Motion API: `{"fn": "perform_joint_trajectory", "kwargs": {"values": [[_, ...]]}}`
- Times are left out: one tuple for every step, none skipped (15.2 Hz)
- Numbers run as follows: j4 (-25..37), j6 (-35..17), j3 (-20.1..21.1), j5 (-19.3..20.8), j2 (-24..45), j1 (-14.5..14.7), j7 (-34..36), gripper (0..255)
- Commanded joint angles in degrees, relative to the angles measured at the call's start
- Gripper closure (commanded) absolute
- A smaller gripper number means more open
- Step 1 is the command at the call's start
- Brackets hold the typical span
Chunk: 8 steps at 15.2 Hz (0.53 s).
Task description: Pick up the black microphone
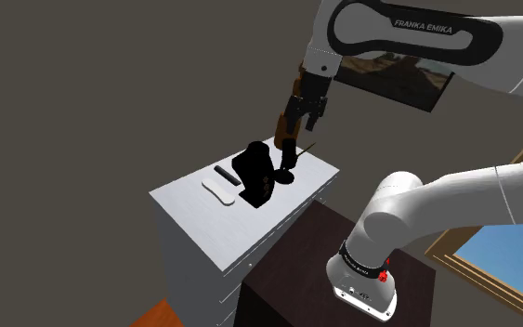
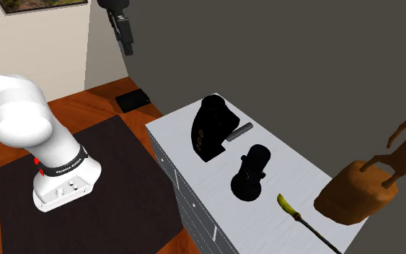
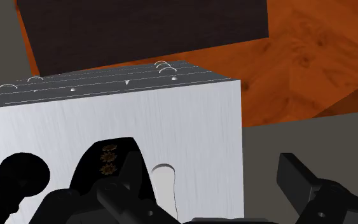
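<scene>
The black microphone (image 2: 252, 173) lies on the pale grey cabinet top (image 2: 295, 169), between a bulky black object with small gold marks (image 2: 212, 126) and a thin yellow-tipped stick (image 2: 291, 206). In the shoulder view the microphone (image 1: 285, 173) sits just right of the bulky black object (image 1: 253, 170). My gripper (image 1: 298, 125) hangs in the air above the cabinet, well clear of the microphone. In the wrist view the gripper (image 3: 212, 188) is open with nothing between its fingers. There the microphone (image 3: 20, 175) lies off to the side, beyond the gold-marked object (image 3: 106, 159).
A dark grey bar (image 2: 239, 132) and a white flat piece (image 1: 220, 192) lie by the bulky object. A brown animal figure on a base stands at the cabinet's end. Beside the cabinet are the dark stand top (image 2: 86, 216), the arm's base (image 2: 60, 180) and wooden floor (image 3: 311, 70).
</scene>
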<state>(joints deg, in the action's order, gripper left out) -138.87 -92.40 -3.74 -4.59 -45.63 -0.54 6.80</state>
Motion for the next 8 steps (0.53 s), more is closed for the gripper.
{"fn": "perform_joint_trajectory", "kwargs": {"values": [[0.0,0.0,0.0,0.0,0.0,0.0,0.0,0],[-0.3,-1.1,-0.9,0.8,1.1,-0.3,-1.3,0],[-0.5,-2.2,-1.8,1.6,2.3,-0.6,-2.5,0],[-0.6,-3.3,-2.7,2.4,3.6,-0.9,-3.8,0],[-0.6,-4.4,-3.6,3.2,4.9,-1.2,-5.0,0],[-0.6,-5.5,-4.5,3.9,6.3,-1.4,-6.2,0],[-0.5,-6.7,-5.3,4.6,7.7,-1.7,-7.4,0],[-0.3,-7.8,-6.2,5.3,9.2,-1.9,-8.6,0]]}}
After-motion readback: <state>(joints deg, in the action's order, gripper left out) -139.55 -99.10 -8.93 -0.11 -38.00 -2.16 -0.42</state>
